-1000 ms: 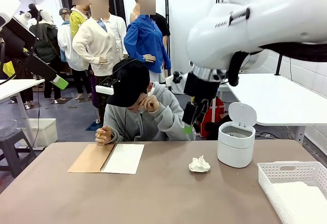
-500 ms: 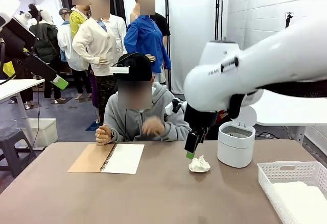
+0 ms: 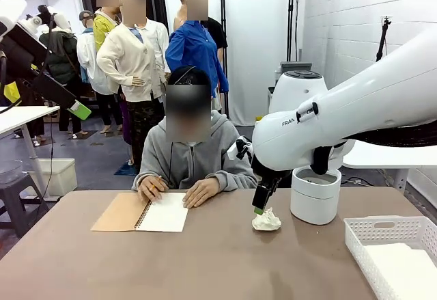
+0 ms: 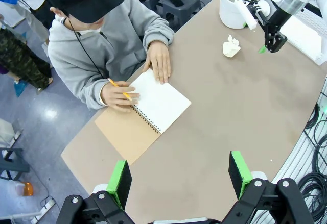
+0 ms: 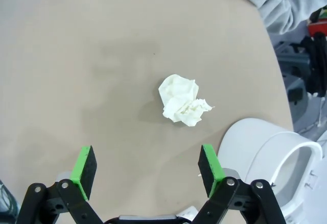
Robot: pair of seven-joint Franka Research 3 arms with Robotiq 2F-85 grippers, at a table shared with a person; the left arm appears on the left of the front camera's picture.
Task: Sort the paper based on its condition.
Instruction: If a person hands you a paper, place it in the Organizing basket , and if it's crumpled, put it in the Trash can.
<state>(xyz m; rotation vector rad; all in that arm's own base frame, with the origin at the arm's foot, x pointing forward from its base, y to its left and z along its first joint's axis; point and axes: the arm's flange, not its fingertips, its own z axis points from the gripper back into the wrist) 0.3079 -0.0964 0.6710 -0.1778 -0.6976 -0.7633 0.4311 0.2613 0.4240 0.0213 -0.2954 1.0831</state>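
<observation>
1. Lower than a second ago, the right arm point(image 3: 355, 108) has brought its right gripper point(image 3: 260, 203) down from the person's chest height to just above the crumpled paper wad point(image 3: 266, 220); the person's hands have dropped onto the notebook point(image 3: 145, 212).
2. From the front, the arm's white bulk hides the top of the white bin point(image 3: 315, 194) behind the wad, and the bin's lid cannot be seen.
3. At the table's point(image 3: 205, 259) right corner, beyond the bin, the white basket point(image 3: 392, 255) is cut off by the frame edge; smooth sheets seem to lie inside, though how many is unclear.
4. Seen from its own wrist camera, the right gripper's fingers point(image 5: 84, 170) are spread wide, the wad lying untouched beyond them.
5. High over the table edge nearest the notebook, the left gripper point(image 4: 180, 177) is also spread, holding nothing.
</observation>
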